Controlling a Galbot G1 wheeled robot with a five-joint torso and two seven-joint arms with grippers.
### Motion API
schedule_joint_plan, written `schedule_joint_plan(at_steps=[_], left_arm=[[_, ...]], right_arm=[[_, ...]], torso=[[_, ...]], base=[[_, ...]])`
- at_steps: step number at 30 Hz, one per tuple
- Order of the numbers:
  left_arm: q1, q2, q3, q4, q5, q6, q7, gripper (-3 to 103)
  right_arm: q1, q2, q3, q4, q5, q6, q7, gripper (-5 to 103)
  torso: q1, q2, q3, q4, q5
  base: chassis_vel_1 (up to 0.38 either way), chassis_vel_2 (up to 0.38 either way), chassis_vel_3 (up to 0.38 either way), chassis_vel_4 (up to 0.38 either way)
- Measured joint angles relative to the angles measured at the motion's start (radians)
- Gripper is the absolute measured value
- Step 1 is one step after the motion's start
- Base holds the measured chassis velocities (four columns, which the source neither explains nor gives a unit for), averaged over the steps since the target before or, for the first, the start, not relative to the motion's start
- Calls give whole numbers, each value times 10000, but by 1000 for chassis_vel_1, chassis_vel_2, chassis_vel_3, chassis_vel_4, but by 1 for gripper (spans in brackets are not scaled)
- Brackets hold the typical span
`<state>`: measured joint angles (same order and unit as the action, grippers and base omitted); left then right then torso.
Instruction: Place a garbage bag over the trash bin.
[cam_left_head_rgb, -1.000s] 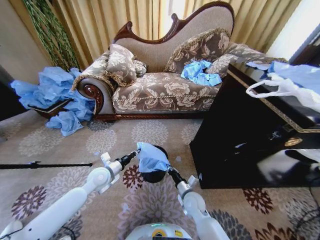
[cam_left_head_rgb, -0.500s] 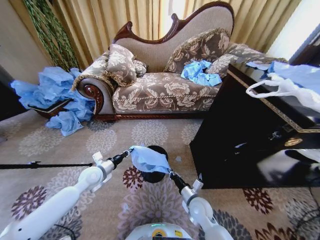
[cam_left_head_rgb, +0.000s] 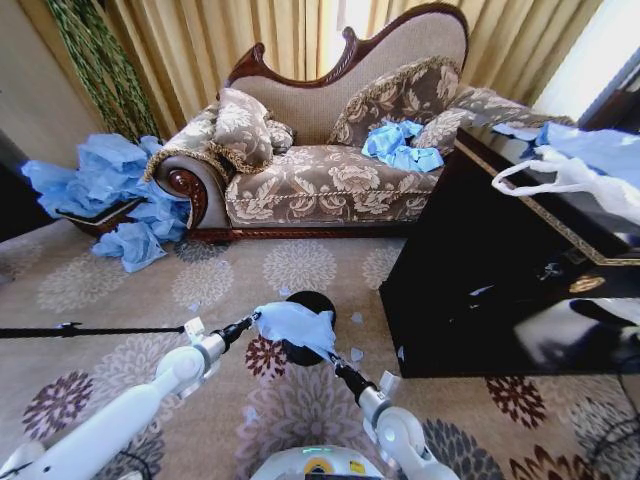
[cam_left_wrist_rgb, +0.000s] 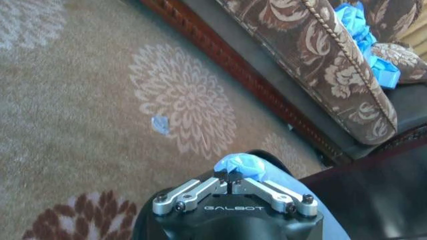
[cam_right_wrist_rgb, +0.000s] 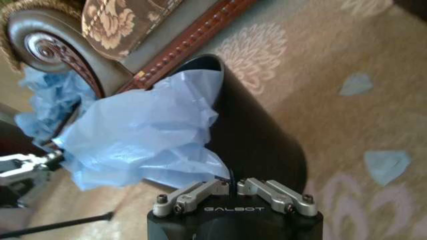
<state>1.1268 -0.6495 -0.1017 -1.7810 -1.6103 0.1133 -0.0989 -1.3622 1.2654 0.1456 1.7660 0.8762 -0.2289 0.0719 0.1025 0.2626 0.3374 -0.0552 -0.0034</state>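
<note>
Garbage bag (cam_left_head_rgb: 295, 325): stretched between both arms, draped over the near side of the bin's mouth, far rim uncovered.
Left end effector (cam_left_head_rgb: 250, 321): pinched together on the bag's left edge, pulling outward to spread the film.
Right end effector (cam_left_head_rgb: 337, 366): clamped on the near edge, low beside the bin wall, anchoring that side.
Trash bin (cam_left_head_rgb: 311, 300): upright on the carpet (cam_left_head_rgb: 300, 265), in front of the sofa (cam_left_head_rgb: 330, 180).
Stage: likely mid-spread, opening not yet seated around the rim.
</note>
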Motion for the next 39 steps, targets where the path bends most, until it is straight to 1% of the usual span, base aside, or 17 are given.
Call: schedule_joint_plan(at_steps=[1,2,4,6,8,9,14,16,19,21,22,26,30,32,36,38,39], left_arm=[[-148,-87,97,152,144,0,47,0],[-148,-87,97,152,144,0,47,0],[-613,-305,360,657,562,-21,177,0],[-883,-433,494,970,708,-23,281,0],[-926,-458,511,1021,726,-23,297,0],[-1089,-629,545,1211,799,-32,319,0],[-1087,-768,497,1273,860,-53,317,0],[-825,-601,286,1083,768,-72,325,0],[-689,-440,165,886,629,-77,325,0],[-417,-92,15,542,484,-89,376,0],[-283,37,-22,449,486,-104,444,0],[-89,130,-55,387,561,-120,525,0],[283,200,-123,320,849,-130,680,0],[523,219,-126,434,1200,-139,875,0],[528,202,-94,642,1499,-151,1015,0],[382,149,-7,937,1814,-223,1092,0],[382,149,-7,937,1814,-223,1092,0]], right_arm=[[107,-4,13,-148,-228,70,-10,0],[107,-4,13,-148,-228,70,-10,0],[416,-6,41,-589,-740,237,-17,0],[635,-5,99,-808,-879,267,13,0],[674,-5,113,-839,-893,270,18,0],[867,-4,160,-981,-1006,273,56,0],[799,0,286,-851,-1163,275,74,0],[230,-146,380,-236,-1121,295,-79,0],[-72,-245,392,115,-1115,309,-133,0],[-503,-369,342,604,-1106,309,-206,0],[-641,-379,276,723,-1104,307,-234,0],[-735,-318,100,673,-1160,307,-258,0],[-617,-154,-143,284,-1105,251,-225,0],[-383,-48,-208,-75,-1075,176,-125,0],[-219,-38,-154,-285,-1067,122,78,0],[-185,-137,-20,-342,-1013,68,287,0],[-185,-137,-20,-342,-1013,68,287,0]], torso=[[0,0,0,0,0],[0,0,0,0,0],[1,0,2,-4,-1],[1,0,2,-1,1],[1,0,2,-1,1],[1,0,2,-1,1],[2,-1,2,0,0],[1,0,1,1,-2],[1,0,1,0,-2],[1,0,0,-3,1],[1,0,0,-1,1],[1,0,0,0,-3],[1,0,0,-1,0],[1,0,0,1,-1],[1,0,0,1,0],[1,0,0,-1,0],[1,0,0,-1,0]], base=[[0,0,0,0],[0,0,0,0],[0,0,0,0],[0,0,0,0],[0,0,0,0],[0,0,0,0],[0,0,0,0],[0,0,0,0],[0,0,0,0],[0,0,0,0],[0,0,0,0],[0,0,0,0],[0,0,0,0],[0,0,0,0],[0,0,0,0],[0,0,0,0],[0,0,0,0]])
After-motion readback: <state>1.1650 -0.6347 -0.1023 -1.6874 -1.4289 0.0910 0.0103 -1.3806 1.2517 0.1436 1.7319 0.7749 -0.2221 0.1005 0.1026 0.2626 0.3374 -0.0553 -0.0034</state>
